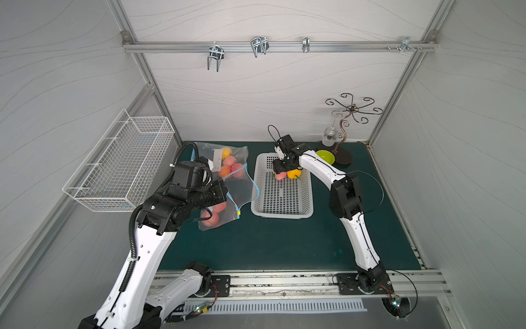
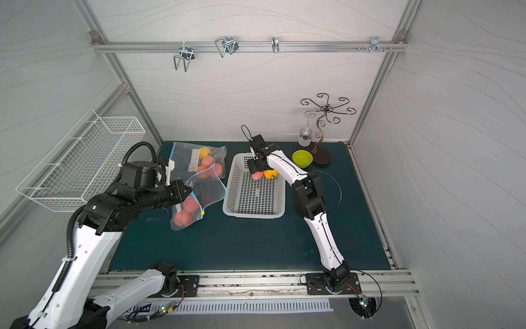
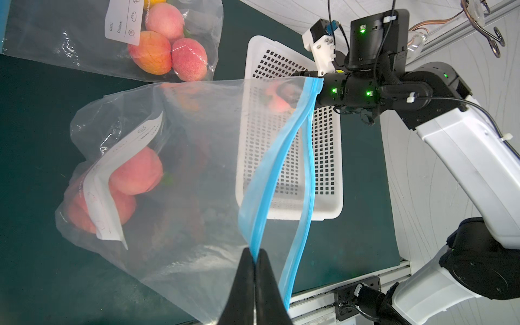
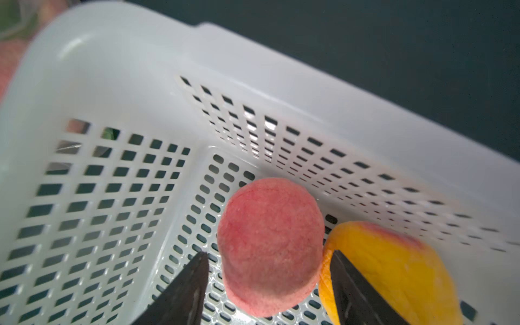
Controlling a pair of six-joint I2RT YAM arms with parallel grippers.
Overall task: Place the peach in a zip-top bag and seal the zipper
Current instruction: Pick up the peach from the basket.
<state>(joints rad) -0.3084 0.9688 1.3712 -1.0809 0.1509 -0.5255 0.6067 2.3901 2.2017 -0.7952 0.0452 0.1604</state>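
Observation:
A pink peach (image 4: pixel 270 247) lies in the white perforated basket (image 4: pixel 112 70) and shows in both top views (image 1: pixel 280 176) (image 2: pixel 257 175). My right gripper (image 4: pixel 269 254) is open with one finger on each side of it; a small gap shows at one finger. The clear zip-top bag (image 3: pixel 197 168) with a blue zipper strip (image 3: pixel 281 157) stands left of the basket (image 1: pixel 281 212), its mouth gaping. My left gripper (image 3: pixel 255 253) is shut on the near zipper lip and holds it up (image 1: pixel 226 189). Two peaches (image 3: pixel 138 171) lie inside the bag.
A yellow-orange fruit (image 4: pixel 394 267) touches the peach in the basket. A second bag of fruit (image 1: pixel 227 159) lies behind the held one. A green bowl (image 1: pixel 325 156), a metal stand (image 1: pixel 343 156) with a hanging glass (image 1: pixel 329 136) and a wire wall basket (image 1: pixel 119 171) stand around.

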